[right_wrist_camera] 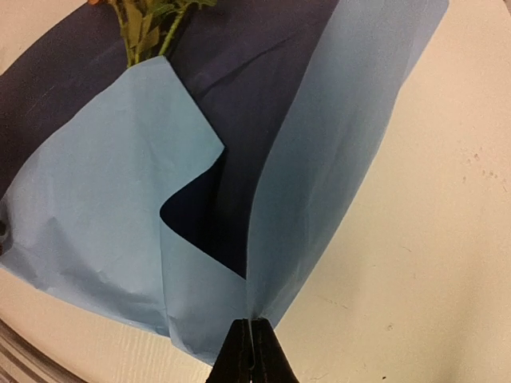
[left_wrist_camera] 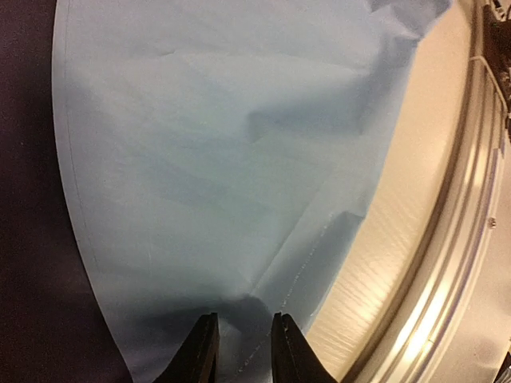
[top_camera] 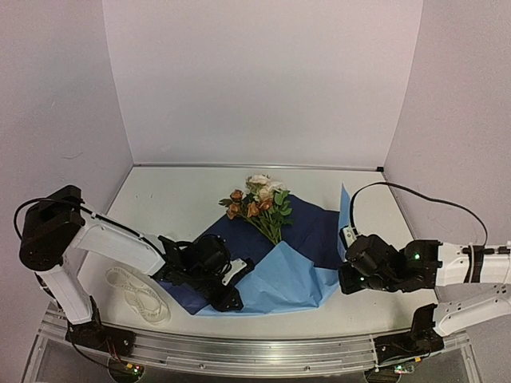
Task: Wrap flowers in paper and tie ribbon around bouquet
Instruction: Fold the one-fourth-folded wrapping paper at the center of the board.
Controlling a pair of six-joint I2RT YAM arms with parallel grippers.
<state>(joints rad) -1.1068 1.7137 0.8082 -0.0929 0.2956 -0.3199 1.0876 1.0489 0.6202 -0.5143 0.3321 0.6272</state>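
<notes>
The flowers (top_camera: 259, 206) lie on the paper (top_camera: 315, 231), blooms toward the back wall; their green stems (right_wrist_camera: 140, 28) run under a folded-over flap. The paper shows its dark side, with the near part folded up light blue (top_camera: 279, 279). My left gripper (top_camera: 230, 297) rests low on that light flap (left_wrist_camera: 223, 159), its fingers (left_wrist_camera: 200, 347) narrowly apart with a small raised crease between them. My right gripper (right_wrist_camera: 251, 323) is shut on the paper's right edge (right_wrist_camera: 343, 120), which it holds lifted. The ribbon (top_camera: 136, 294) lies coiled on the table to the left.
A metal rail (top_camera: 255, 351) runs along the table's near edge, close beside the left gripper (left_wrist_camera: 243, 319). White walls close in the back and both sides. Bare table (right_wrist_camera: 447, 239) lies to the right of the paper.
</notes>
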